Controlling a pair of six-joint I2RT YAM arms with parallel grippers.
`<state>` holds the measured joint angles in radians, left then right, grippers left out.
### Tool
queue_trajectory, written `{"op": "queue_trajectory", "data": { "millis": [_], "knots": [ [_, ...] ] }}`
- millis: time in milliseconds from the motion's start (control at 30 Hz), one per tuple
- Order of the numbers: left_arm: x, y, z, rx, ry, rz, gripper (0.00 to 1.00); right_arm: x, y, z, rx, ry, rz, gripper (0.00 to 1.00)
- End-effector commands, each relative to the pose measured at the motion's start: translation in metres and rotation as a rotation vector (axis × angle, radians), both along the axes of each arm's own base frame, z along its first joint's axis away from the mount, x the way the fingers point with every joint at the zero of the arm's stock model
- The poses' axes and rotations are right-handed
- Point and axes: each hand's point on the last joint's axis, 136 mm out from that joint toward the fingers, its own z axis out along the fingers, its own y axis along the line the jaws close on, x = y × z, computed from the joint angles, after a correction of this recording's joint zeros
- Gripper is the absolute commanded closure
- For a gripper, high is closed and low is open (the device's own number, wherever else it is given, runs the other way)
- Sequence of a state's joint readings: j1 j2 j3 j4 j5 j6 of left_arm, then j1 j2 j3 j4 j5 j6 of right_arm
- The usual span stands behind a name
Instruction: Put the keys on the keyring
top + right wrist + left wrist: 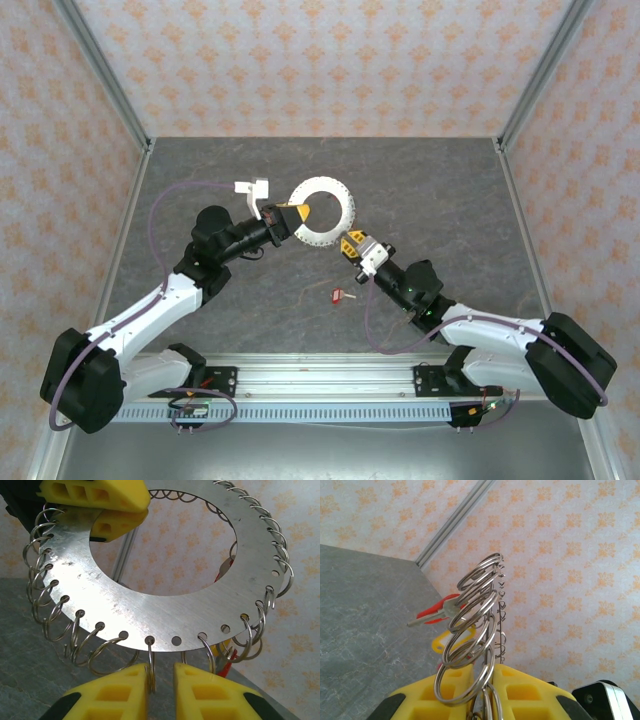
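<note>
Keyring (125, 607) clamped in left pincer (295, 213); right pincer (161, 677) narrowly parted, one loop (150, 667) between.

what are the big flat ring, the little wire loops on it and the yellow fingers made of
Flat keyring plate: sheet metal, likely aluminium or steel; dull silver, finely scratched, faintly mirroring a yellow finger. Split rings: steel-looking wire, polished, with bright glints. Yellow fingers: apparently moulded or printed plastic, matte, with recessed pockets.
</note>
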<state>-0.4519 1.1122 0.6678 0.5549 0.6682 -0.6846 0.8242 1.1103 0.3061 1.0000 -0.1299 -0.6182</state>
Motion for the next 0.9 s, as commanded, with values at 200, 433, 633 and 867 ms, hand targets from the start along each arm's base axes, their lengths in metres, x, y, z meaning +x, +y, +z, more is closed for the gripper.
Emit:
{"op": "queue_trajectory", "data": {
  "millis": [200,433,633,867],
  "knots": [
    [-0.007,0.001,0.033,-0.071,-0.098,0.005,1.00,0.001,0.001,0.010,0.072,-0.018,0.002,0.85],
    [-0.007,0.003,0.032,-0.071,-0.094,0.011,1.00,0.001,0.000,0.013,0.089,-0.023,-0.004,0.93],
    [-0.003,0.005,0.026,-0.060,-0.071,0.041,1.00,-0.001,0.000,0.012,0.087,-0.018,0.005,1.00],
    [0.007,0.013,0.001,-0.018,0.012,0.114,1.00,-0.006,0.002,0.017,0.091,0.031,0.037,1.00]
  ]
}}
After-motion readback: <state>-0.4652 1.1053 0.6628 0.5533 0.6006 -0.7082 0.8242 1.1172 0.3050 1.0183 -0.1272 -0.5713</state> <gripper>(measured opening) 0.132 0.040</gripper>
